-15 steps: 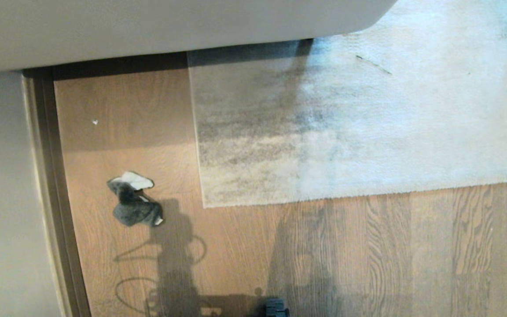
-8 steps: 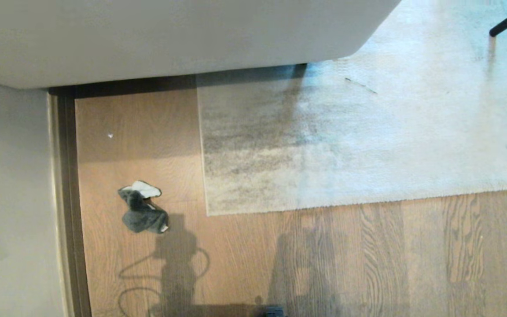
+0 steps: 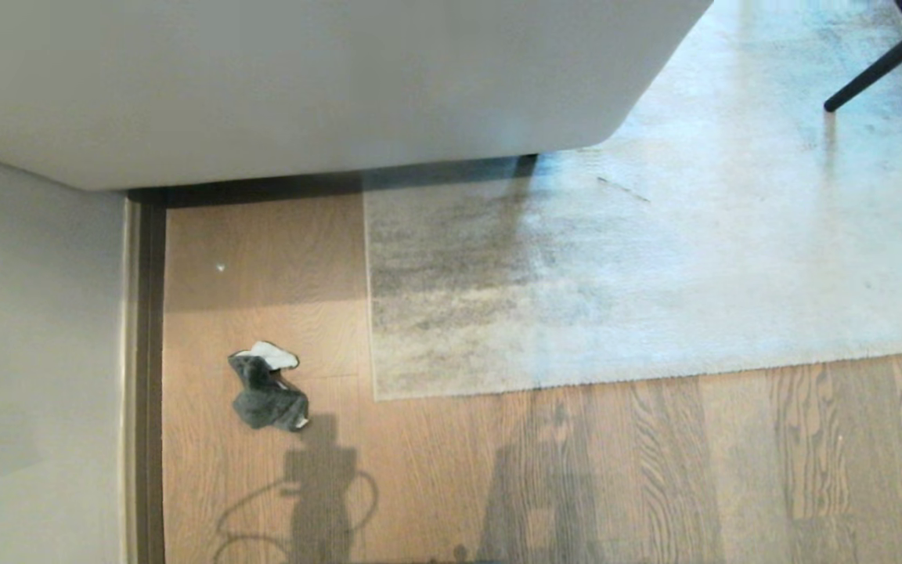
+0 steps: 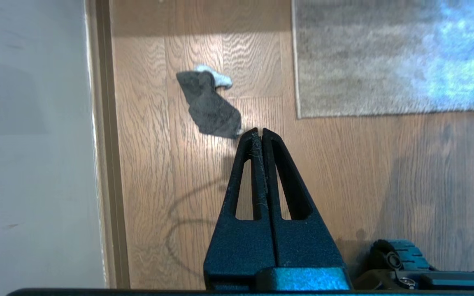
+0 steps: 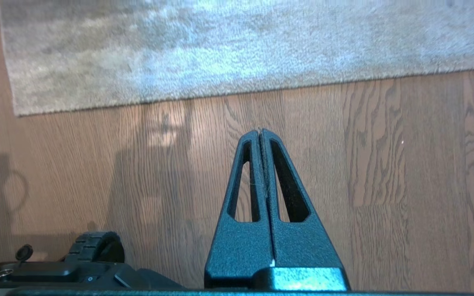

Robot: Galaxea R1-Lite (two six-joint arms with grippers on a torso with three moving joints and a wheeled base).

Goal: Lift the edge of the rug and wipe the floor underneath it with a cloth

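Note:
A large pale grey rug lies flat, and its rug edge (image 3: 654,378) runs along the near side to a square corner (image 3: 377,394). The brown wood floor (image 3: 694,470) spreads in front of it. A small crumpled grey cloth (image 3: 267,388) rests on the planks left of that corner, apart from the rug. Neither gripper shows in the head view. My left gripper (image 4: 260,130) hangs shut and empty high above the floor, with the cloth (image 4: 209,102) beyond its tips. My right gripper (image 5: 260,132) is shut and empty too, over bare planks before the rug edge (image 5: 237,93).
A pale sofa (image 3: 302,78) overhangs the far side and covers the rug's back corner. A grey wall (image 3: 28,352) with a dark skirting strip (image 3: 149,376) bounds the left. A black furniture leg (image 3: 882,66) stands on the rug at the far right. My base (image 5: 76,263) shows to the left of the right gripper.
The whole head view has shifted: floor, cloth and rug slid down and slightly right as the camera tilted, and more of the black leg came into view. Nothing on the floor moved.

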